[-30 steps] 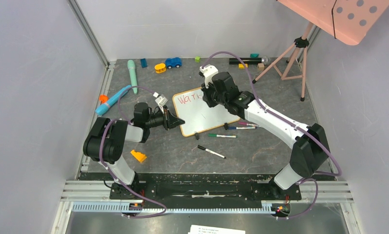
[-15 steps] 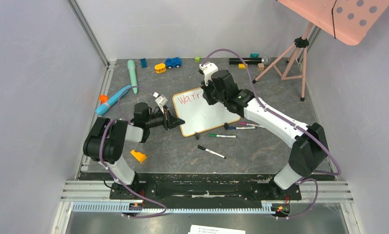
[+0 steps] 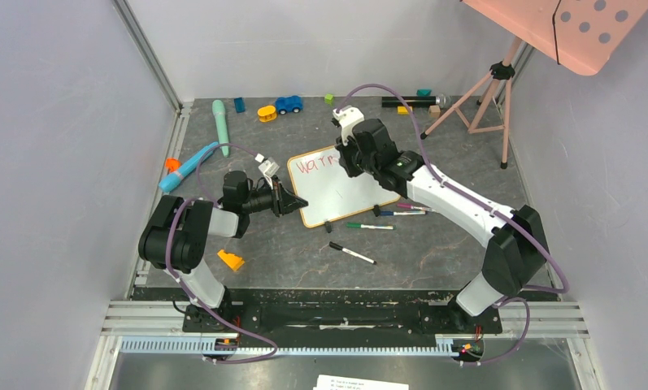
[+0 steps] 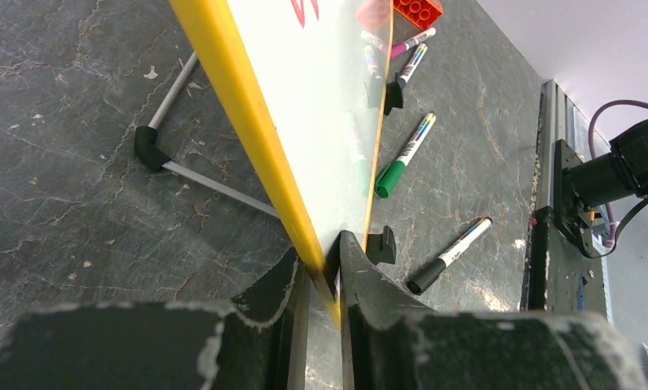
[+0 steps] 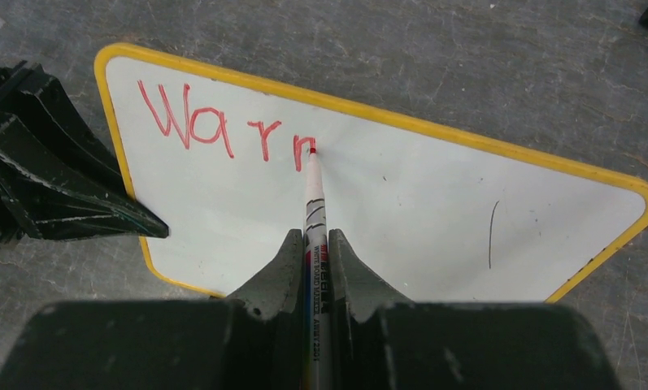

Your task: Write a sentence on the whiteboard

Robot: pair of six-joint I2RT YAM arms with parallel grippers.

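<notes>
The whiteboard lies mid-table, its frame showing yellow in the wrist views. My left gripper is shut on its near-left edge; in the left wrist view the fingers pinch the frame of the whiteboard. My right gripper hangs over the board's upper part, shut on a red-tipped marker. The marker's tip touches the whiteboard. The sentence reads "War" in red, followed by a partly drawn letter under the tip. From above, the sentence is partly hidden by the right gripper.
Loose markers lie in front of the board: a green one, a black one and a purple-blue pair. An orange block sits near the left arm. Toys line the back, including a blue car. A tripod holds a pink panel.
The right gripper has shifted slightly over the board and the red letter after "War" has gained a stroke. The left gripper and board have stayed put.
</notes>
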